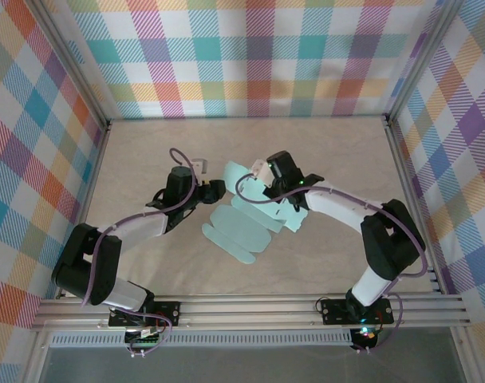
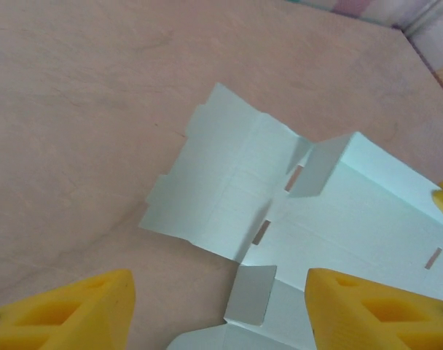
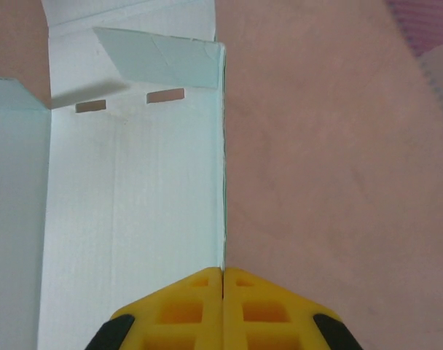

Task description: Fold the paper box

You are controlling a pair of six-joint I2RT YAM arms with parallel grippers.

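The paper box (image 1: pixel 246 225) is a pale mint-green die-cut sheet lying partly folded in the middle of the table. In the right wrist view its white inner face (image 3: pixel 134 204) has two slots and a folded flap at the far end, and one side panel stands upright, seen edge-on. My right gripper (image 3: pixel 223 271) is shut on that upright panel's near edge. From above, the right gripper (image 1: pixel 264 177) sits over the sheet's far side. My left gripper (image 2: pixel 220 275) hangs open just above the sheet's left part (image 2: pixel 207 189), over a small raised flap; from above, the left gripper (image 1: pixel 218 190) is at the sheet's left edge.
The beige table (image 1: pixel 330 152) is boxed in by plaid walls (image 1: pixel 250 56) on three sides. An aluminium rail (image 1: pixel 250 307) runs along the near edge by the arm bases. Bare table lies behind and to both sides of the sheet.
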